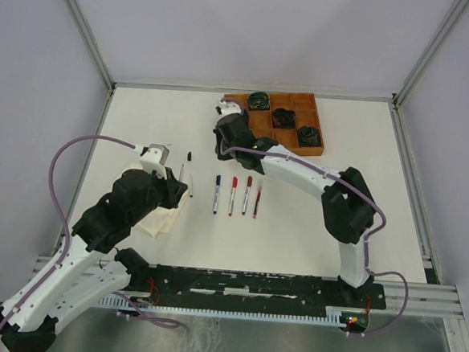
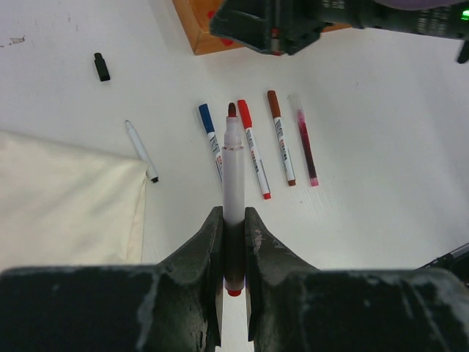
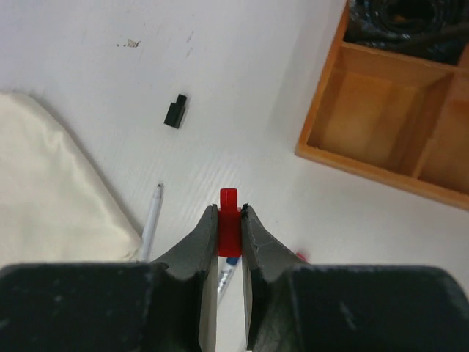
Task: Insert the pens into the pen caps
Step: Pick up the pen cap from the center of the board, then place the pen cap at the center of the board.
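- My left gripper [image 2: 233, 220] is clamped tight on a pen [image 2: 233, 165]. It holds the white barrel near the back end, and the reddish-brown tip points straight out ahead of the fingers.
- My right gripper [image 3: 229, 220] is closed on a red cap [image 3: 229, 199]. The cap sits upright between the fingertips, its top just proud of them. I cannot tell which end is the open one.
- What matters is how the cap lies from the pen tip. From above, the right gripper [image 1: 225, 108] sits farther back and to the right of the left gripper [image 1: 157, 161], and they are well apart. In the left wrist view the right arm's dark body hangs across the top, roughly along the line of the pen.
- The pen runs near to far, while the cap seems to point down at the table [image 3: 242, 95], so I judge the two are not yet in line.
- Neither arm is clearly nearer — both would have to close the gap, or one would have to tilt.
- Other things on the table:
  - a row of pens [image 2: 253, 150] lies to the right of the held pen;
  - a bare pen [image 2: 139, 150] lies beside the cloth [image 2: 66, 205];
  - a black cap [image 3: 175, 111] lies alone, away from the tray [image 3: 322, 125].
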Tool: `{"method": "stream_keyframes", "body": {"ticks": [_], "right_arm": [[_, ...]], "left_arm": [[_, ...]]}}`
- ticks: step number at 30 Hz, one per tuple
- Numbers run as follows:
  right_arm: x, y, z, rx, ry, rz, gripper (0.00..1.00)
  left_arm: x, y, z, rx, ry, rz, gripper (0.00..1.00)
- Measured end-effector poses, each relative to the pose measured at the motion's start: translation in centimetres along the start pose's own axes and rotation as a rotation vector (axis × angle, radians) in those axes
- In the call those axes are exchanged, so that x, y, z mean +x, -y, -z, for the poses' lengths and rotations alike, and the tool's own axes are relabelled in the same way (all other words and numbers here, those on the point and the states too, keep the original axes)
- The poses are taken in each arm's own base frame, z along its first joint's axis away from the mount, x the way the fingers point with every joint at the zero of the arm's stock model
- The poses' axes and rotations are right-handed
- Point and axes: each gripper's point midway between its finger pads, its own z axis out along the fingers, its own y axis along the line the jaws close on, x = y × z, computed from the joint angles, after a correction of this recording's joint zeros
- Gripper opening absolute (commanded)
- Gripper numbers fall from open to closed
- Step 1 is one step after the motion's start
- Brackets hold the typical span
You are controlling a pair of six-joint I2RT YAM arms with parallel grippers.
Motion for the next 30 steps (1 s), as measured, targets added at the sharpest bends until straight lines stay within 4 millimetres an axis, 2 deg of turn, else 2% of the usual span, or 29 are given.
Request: {"method": "stream_keyframes", "body": {"ticks": [2, 5, 10, 13, 18, 24, 30], "right_arm": [[0.2, 0.9, 2.1, 0.006, 0.01, -0.031, 0.14], [1.9, 3.3, 4.9, 0.038, -0.002, -0.081, 0.14], [7.2, 8.4, 9.2, 0.151, -0.069, -0.113, 0.14], [10.2, 10.4, 11.9, 0.201, -0.12, -0.11, 0.14], [13.6, 12.5, 15.5, 0.256, -0.192, -0.127, 0.17], [17.9, 14.0, 17.2, 0.309, -0.313, -0.144, 0.17], [21.5, 14.1, 16.4, 0.33, -0.466, -0.125, 0.18]], "left_arm": [[0.1, 0.0, 0.0, -0.001, -0.002, 0.0, 0.03], [0.1, 0.0, -0.1, -0.001, -0.003, -0.001, 0.03], [0.1, 0.1, -0.2, 0.002, -0.002, 0.0, 0.03], [0.1, 0.2, -0.4, 0.005, -0.005, 0.0, 0.03], [0.3, 0.2, -0.5, 0.005, -0.012, -0.001, 0.03], [0.6, 0.2, -0.9, 0.007, -0.031, -0.004, 0.03], [0.9, 0.4, -1.0, 0.013, -0.042, -0.005, 0.03]]}}
